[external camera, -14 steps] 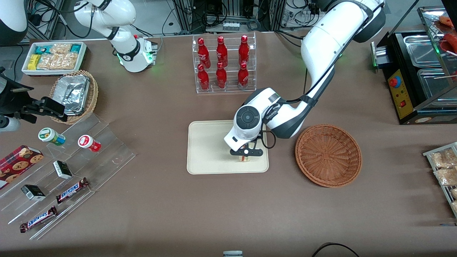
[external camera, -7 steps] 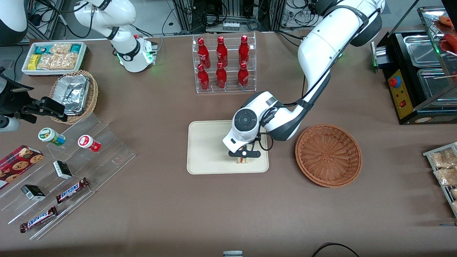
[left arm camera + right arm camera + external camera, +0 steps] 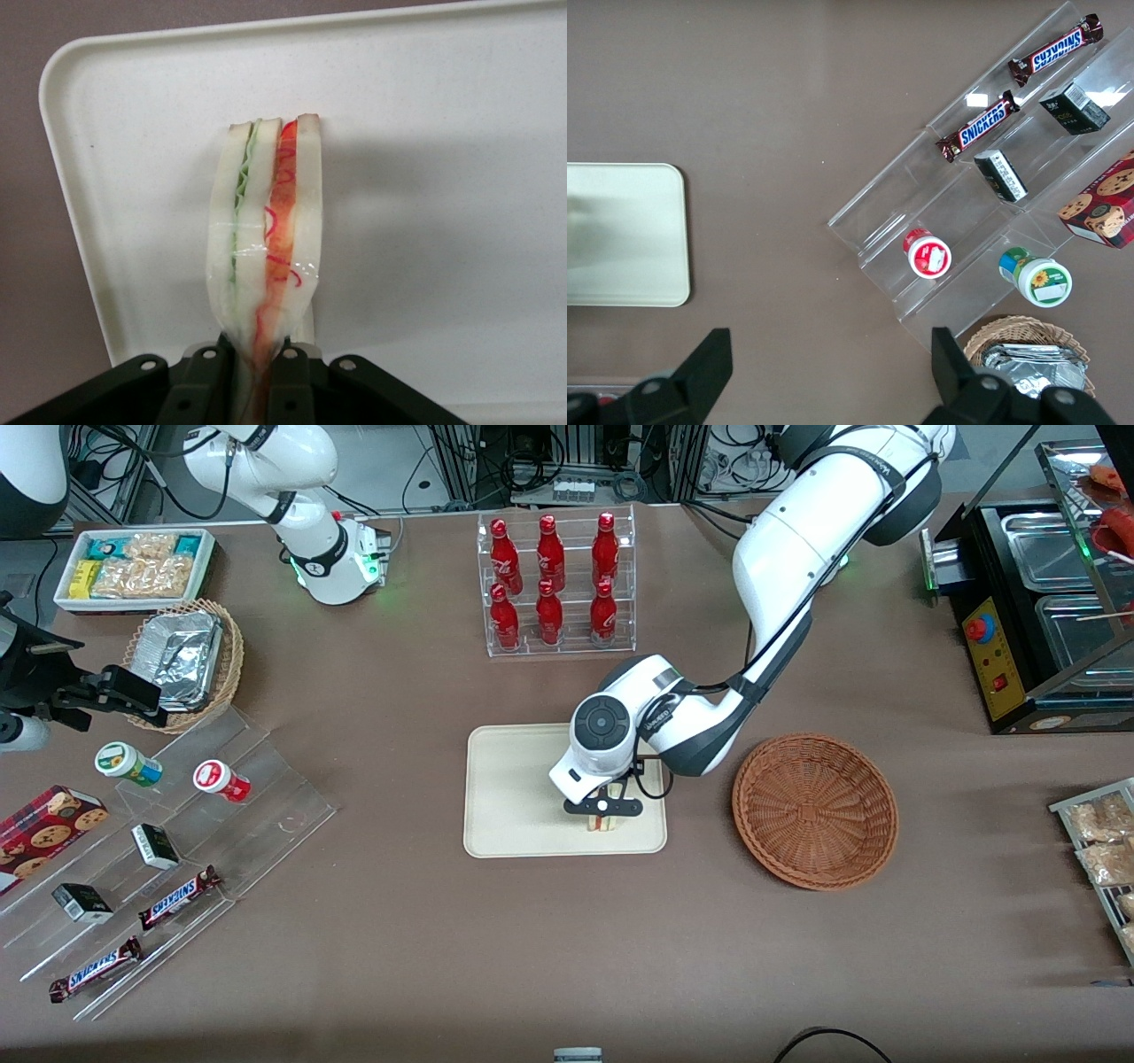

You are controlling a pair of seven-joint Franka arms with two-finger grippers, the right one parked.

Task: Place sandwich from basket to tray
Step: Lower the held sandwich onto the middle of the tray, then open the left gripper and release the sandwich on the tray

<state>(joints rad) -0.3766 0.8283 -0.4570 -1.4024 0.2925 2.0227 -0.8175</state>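
Observation:
My left gripper point(image 3: 603, 816) hangs over the cream-white tray point(image 3: 509, 797), near the tray's corner nearest the front camera and the basket. It is shut on the sandwich point(image 3: 603, 823), whose lower edge sits at or just above the tray. In the left wrist view the fingers point(image 3: 200, 390) pinch the narrow end of the clear-wrapped sandwich point(image 3: 266, 230), white bread with green and red-orange layers, over the tray point(image 3: 443, 177). The reddish-brown wicker basket point(image 3: 815, 810) stands empty beside the tray, toward the working arm's end. The tray also shows in the right wrist view point(image 3: 620, 235).
A clear rack of red bottles point(image 3: 554, 584) stands farther from the front camera than the tray. A clear stepped shelf with snack bars and cups point(image 3: 168, 850), a tan basket with foil point(image 3: 182, 660) and a white snack box point(image 3: 133, 567) lie toward the parked arm's end. A black food warmer point(image 3: 1045, 611) stands toward the working arm's end.
My left gripper has lowered a little over the tray, still holding the sandwich. The basket has not moved.

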